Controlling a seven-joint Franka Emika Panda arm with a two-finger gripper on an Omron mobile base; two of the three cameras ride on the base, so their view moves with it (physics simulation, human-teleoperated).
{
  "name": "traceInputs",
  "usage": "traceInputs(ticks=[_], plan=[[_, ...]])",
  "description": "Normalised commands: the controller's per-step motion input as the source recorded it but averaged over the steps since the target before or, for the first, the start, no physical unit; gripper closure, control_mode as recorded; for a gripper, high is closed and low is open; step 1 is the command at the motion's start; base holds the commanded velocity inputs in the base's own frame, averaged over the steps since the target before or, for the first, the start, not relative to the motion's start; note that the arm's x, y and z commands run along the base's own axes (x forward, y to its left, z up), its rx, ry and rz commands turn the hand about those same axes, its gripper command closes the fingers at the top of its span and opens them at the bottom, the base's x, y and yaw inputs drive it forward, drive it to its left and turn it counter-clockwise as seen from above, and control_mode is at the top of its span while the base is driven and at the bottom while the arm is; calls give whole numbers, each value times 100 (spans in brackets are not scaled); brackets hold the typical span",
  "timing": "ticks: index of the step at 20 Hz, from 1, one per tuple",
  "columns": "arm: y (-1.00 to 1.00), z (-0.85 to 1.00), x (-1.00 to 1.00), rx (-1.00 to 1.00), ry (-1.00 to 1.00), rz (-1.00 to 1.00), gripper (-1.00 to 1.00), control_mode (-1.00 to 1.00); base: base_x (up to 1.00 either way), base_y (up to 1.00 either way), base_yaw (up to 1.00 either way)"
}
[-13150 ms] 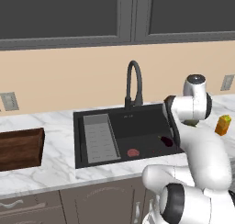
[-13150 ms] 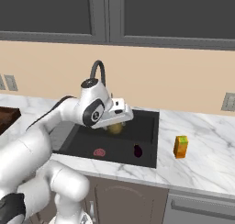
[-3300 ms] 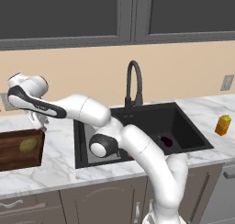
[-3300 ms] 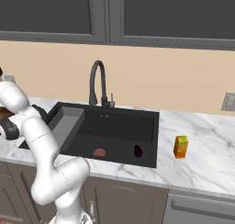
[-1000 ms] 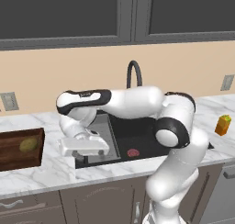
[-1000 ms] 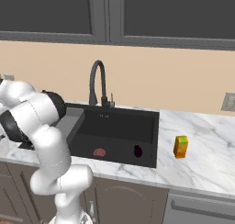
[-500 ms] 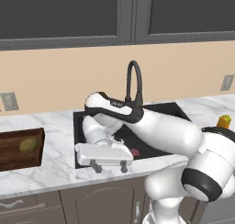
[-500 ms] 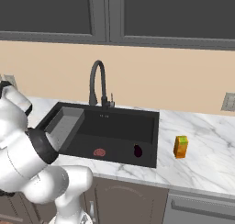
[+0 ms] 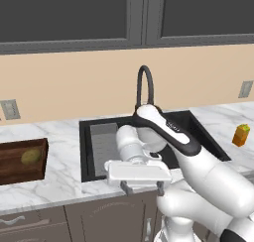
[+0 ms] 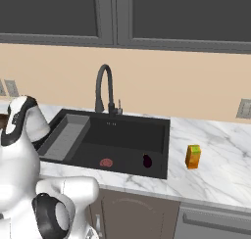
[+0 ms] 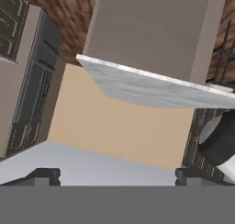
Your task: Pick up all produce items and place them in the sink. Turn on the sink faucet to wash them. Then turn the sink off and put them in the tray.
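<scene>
Gripper (image 9: 141,188), jaws apart and empty, hangs at the counter's front edge; the purple produce item (image 10: 147,160) lies rightward and beyond it, inside the sink (image 10: 162,121).

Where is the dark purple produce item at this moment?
In the right base view, the dark purple produce item lies on the floor of the black sink, near its front right corner, to the right of the flat red disc.

tray (image 9: 20,161): cut off by the left edge of the left base view
sink (image 9: 94,151): front and middle hidden behind the arm
purple lump (image 10: 147,160): too small to identify
faucet (image 9: 145,87): base hidden behind the arm
</scene>
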Motion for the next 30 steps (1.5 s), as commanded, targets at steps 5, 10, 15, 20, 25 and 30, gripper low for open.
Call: traceInputs(ticks=[5,10,15,20,25,30], plan=[[-48,24,-47,-19,-6,-14,-100,-100,0,0,0],[-38,32,-31,-18,-2,-21,-100,-100,0,0,0],[-5,56,7,-23,-11,-18,-100,-100,0,0,0],[0,52,5,-31,-29,-7,-100,-100,0,0,0],[0,38,0,-34,-41,-1,-100,-100,0,0,0],[-9,19,0,-33,-39,-2,-100,-100,0,0,0]])
